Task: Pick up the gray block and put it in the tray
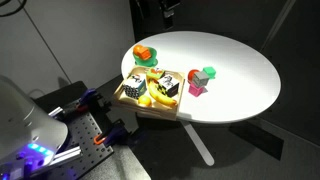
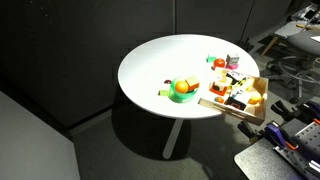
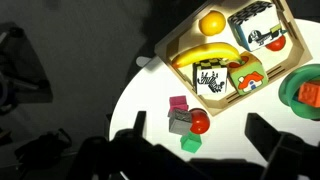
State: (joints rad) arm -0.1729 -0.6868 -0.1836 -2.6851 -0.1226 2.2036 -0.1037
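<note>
In the wrist view the gray block lies on top of a pink block on the round white table, in a tight cluster with a red ball and a green block. My gripper is open, high above the cluster, with its fingers spread to either side. The light-wood tray lies just beyond the cluster and holds a banana, a yellow fruit and patterned cubes. Both exterior views show the tray at the table's edge. The gray block sits beside it.
A green bowl with an orange item stands on the table near the tray, also in both exterior views. The robot's base and a perforated mounting board are beside the table. Dark walls surround the scene.
</note>
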